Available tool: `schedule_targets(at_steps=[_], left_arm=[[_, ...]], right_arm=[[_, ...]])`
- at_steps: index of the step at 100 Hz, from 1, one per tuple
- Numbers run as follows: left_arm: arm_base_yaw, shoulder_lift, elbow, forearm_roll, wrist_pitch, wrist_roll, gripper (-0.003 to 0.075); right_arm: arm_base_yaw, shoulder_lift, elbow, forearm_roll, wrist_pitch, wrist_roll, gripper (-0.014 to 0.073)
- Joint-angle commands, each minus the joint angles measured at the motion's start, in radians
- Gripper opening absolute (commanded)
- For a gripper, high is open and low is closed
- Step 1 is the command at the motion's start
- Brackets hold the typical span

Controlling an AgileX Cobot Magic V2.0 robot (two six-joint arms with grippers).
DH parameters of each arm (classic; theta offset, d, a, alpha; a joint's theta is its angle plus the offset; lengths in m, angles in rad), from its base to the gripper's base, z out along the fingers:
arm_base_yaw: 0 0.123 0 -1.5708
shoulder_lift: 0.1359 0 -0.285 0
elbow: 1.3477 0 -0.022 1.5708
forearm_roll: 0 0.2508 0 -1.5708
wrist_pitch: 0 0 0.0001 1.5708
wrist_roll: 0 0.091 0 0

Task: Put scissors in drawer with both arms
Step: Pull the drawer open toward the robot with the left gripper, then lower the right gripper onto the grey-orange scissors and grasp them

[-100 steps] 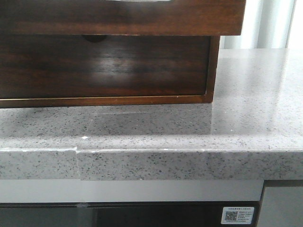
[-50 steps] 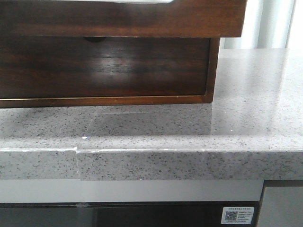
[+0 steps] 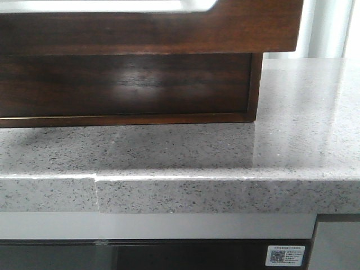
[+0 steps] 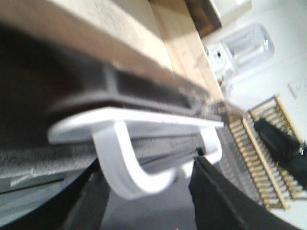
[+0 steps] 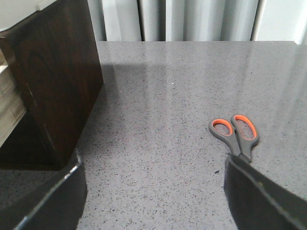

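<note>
The drawer point(image 3: 169, 34) has a glossy dark-brown front with a pale round-cornered area point(image 3: 112, 5) at its top rim, and it juts out from the cabinet above the counter. In the left wrist view my left gripper point(image 4: 144, 191) has its dark fingers point(image 4: 216, 196) on either side of the drawer's white loop handle point(image 4: 129, 167) and grips it. The scissors point(image 5: 235, 134), grey with orange-lined handles, lie flat on the counter. My right gripper point(image 5: 153, 191) is open and empty just above the counter, its right finger next to the scissors' blades. Neither gripper shows in the front view.
The dark wood cabinet point(image 5: 62, 81) stands on the speckled grey counter point(image 3: 292, 112), left of the scissors. A lower dark drawer front point(image 3: 124, 84) sits under the open drawer. A slatted wooden rack point(image 4: 259, 158) holding a dark object shows beyond the handle. Curtains hang behind the counter.
The drawer front has come out toward the camera. It looks larger and lower, and now covers the finger notch of the drawer front below.
</note>
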Motion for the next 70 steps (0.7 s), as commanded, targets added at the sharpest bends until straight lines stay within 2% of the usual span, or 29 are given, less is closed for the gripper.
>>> schedule_targets(at_steps=[1,33,53,70], left_arm=[[-0.002,-0.002,-0.031,-0.024,0.026,0.013,0.0391],[-0.002,-0.011,-0.052,0.149,0.030,0.004,0.0389],[-0.002,-0.097,-0.156,0.497,0.068,-0.231,0.0389],[-0.023,-0.179,-0.296,0.716,0.082,-0.324,0.0389]], right_arm=[[-0.006,0.016,-0.036,-0.006,-0.076,0.000,0.0535],[-0.006,0.016,-0.036,-0.010,-0.076,0.000,0.0535],[-0.006,0.016,-0.036,-0.010,-0.076,0.000,0.0535],[-0.006,0.016,-0.036,-0.010,-0.076,0.000,0.0535]])
